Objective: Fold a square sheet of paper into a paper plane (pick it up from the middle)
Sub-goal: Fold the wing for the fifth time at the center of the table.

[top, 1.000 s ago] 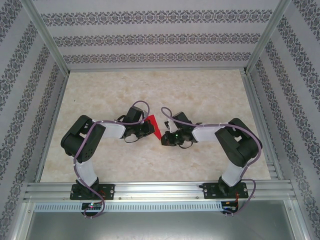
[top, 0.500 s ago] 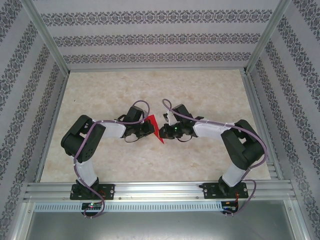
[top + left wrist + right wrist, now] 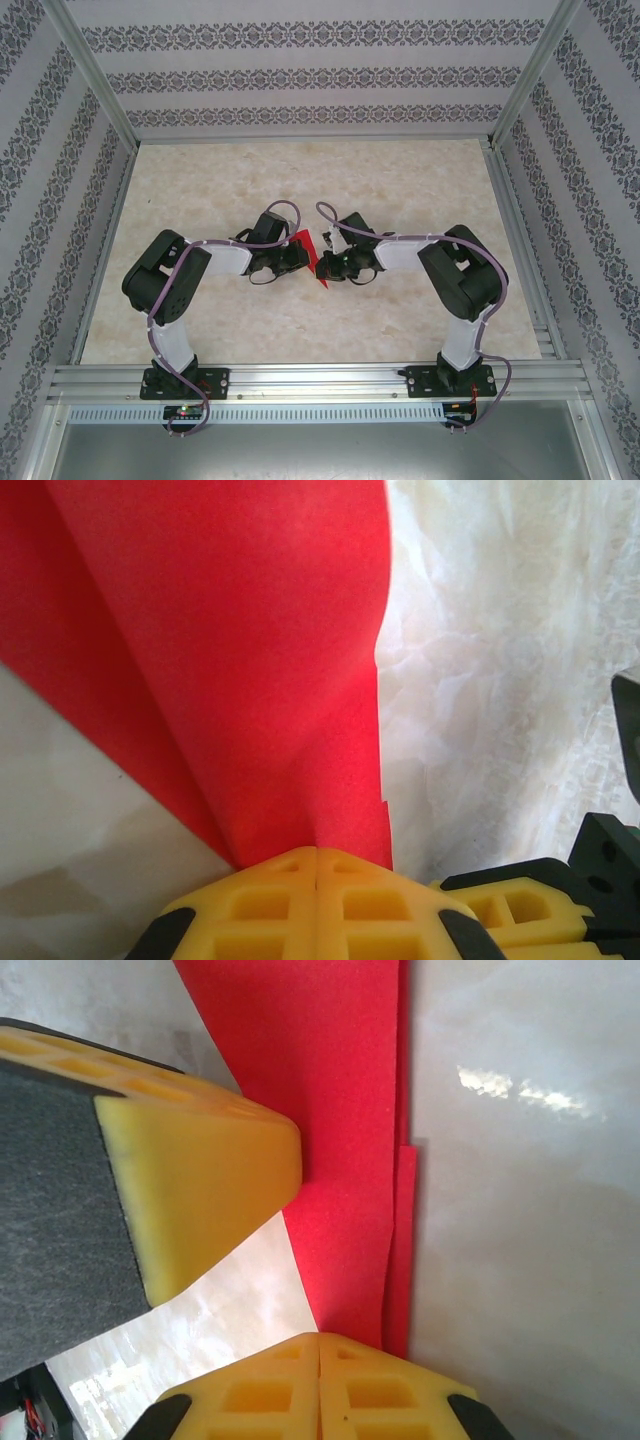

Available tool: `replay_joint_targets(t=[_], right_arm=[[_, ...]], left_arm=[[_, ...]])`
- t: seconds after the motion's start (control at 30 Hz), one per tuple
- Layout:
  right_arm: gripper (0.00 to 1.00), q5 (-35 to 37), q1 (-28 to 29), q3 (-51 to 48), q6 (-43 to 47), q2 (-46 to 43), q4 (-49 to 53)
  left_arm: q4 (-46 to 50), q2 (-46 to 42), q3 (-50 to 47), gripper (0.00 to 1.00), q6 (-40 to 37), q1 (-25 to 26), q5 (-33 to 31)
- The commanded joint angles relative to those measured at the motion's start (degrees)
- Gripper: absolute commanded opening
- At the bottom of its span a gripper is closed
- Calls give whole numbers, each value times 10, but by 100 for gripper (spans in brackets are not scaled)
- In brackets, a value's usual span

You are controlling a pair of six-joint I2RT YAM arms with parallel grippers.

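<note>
The red paper (image 3: 311,254) is folded into a narrow, layered shape and lies between the two arms at mid-table. My left gripper (image 3: 317,852) is shut on it, and the paper (image 3: 230,650) fans out from the closed yellow jaws along a crease. My right gripper (image 3: 320,1337) is also shut. The paper's (image 3: 340,1150) tapering end meets its closed jaws at the seam and passes behind the right-hand finger. The two grippers (image 3: 296,256) (image 3: 328,264) sit almost tip to tip. A left finger (image 3: 195,1175) overlaps the paper's edge in the right wrist view.
The pale marble-patterned tabletop (image 3: 400,190) lies under the paper, bounded by aluminium rails (image 3: 300,378) and patterned walls. A right-gripper finger (image 3: 505,910) sits just right of my left jaws.
The right gripper has moved left and slightly away from the bases, closing in on the left gripper and the paper. The right elbow has swung inward. The left arm has stayed put.
</note>
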State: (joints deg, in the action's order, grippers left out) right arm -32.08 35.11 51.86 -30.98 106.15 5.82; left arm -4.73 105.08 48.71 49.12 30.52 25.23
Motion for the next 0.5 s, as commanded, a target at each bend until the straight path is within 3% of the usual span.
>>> replay_joint_targets(t=[0.0,0.47], right_arm=[[8,36,-1,-42,6,-1,39],[8,38,-8,-37,10,24,54]], left_arm=[[56,28,-6,1,-25,0,-57],[-38,-40,19,9,-189,-28,19]])
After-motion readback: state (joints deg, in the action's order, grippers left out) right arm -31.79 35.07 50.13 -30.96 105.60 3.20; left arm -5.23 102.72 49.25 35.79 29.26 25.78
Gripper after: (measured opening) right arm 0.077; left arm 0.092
